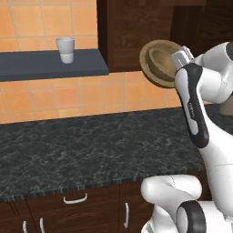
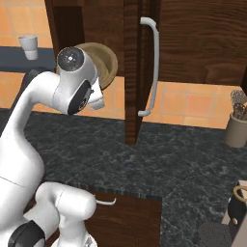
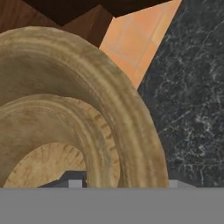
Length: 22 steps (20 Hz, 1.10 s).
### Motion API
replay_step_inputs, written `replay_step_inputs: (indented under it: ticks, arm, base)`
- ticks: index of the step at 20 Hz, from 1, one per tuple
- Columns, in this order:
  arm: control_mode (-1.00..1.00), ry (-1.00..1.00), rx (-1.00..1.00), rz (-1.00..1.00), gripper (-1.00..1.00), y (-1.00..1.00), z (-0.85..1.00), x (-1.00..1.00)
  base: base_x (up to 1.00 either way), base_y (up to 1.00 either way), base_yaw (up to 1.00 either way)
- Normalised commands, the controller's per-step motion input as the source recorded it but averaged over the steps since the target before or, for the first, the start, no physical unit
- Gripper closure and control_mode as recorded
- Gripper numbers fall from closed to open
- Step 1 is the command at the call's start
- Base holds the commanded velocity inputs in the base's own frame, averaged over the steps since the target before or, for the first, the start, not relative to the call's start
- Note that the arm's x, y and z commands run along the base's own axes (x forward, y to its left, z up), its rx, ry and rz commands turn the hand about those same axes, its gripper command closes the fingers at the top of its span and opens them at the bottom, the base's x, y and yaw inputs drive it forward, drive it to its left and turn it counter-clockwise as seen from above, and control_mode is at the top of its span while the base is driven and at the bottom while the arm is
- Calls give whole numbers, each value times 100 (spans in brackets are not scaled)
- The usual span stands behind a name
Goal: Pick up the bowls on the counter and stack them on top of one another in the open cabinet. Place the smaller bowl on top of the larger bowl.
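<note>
Holding both bowls aloft, the smaller nested in the larger, our gripper [image 3: 124, 181] has its fingers clamped across both walls, leaving the bowls tilted on edge. They hang just below the open cabinet [image 1: 136, 32], well above the counter [image 1: 91, 150], presumably for shelving together as a stack.

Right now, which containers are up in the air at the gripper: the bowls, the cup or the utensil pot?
The two tan bowls, tipped on edge beside the cabinet. The white cup stands on the shelf, the utensil pot on the counter.
</note>
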Motion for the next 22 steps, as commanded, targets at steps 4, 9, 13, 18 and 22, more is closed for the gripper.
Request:
replay_step_inputs:
  ticks: [4, 9, 13, 18, 22]
  arm:
    - [-100, 0, 0, -5, 100, -1, 20, 100]
    - [-100, -3, 0, -5, 100, 0, 42, 100]
    - [-100, -5, 0, -5, 100, 0, 29, 100]
    - [-100, -2, 0, -4, -100, 0, 0, 35]
    - [-100, -13, -2, 0, -100, 4, -1, -49]
  base:
    - [0, 0, 0]
    - [0, 0, 0]
    - [0, 0, 0]
    - [0, 0, 0]
    - [0, 0, 0]
